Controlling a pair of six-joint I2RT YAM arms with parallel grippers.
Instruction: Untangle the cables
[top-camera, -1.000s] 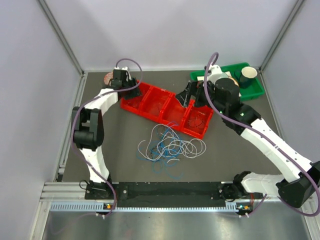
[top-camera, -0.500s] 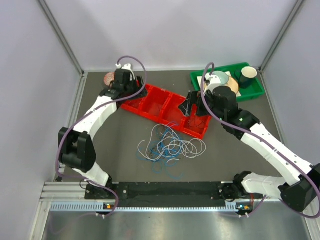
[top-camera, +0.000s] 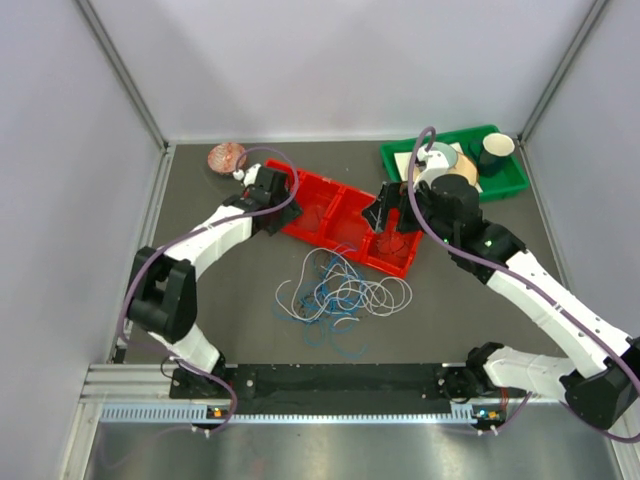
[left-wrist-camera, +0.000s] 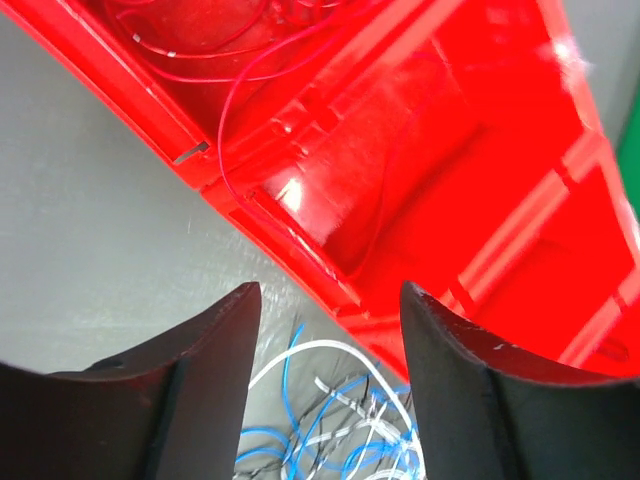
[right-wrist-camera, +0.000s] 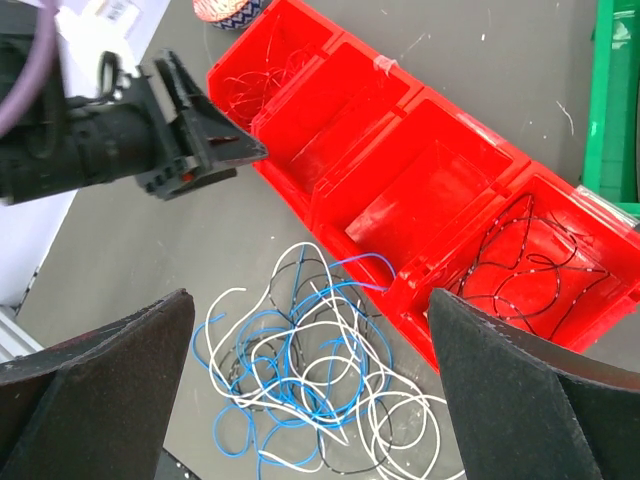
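Arms both reach out over the red tray (top-camera: 335, 215), which lies slantwise at mid-table. The left gripper (top-camera: 283, 203) hangs over the tray's left end, its elbow folded back toward the near-left corner. Its fingers (left-wrist-camera: 200, 390) stand apart with nothing between them. The right gripper (top-camera: 385, 212) hovers over the tray's right end, jaws spread wide and empty. The cables (top-camera: 340, 293), a loose knot of white, blue and black loops, lie on the table just near of the tray, touched by neither gripper. In the leftmost compartment sit red wires (left-wrist-camera: 240, 55), in the rightmost black wires (right-wrist-camera: 530, 260). The left arm covers the tray's near-left corner in the top view, and single strands in the knot cannot be followed. Since a second ago the left gripper has drawn nearer and rightward, baring more of the pinkish ball (top-camera: 226, 157); the knot has not shifted.
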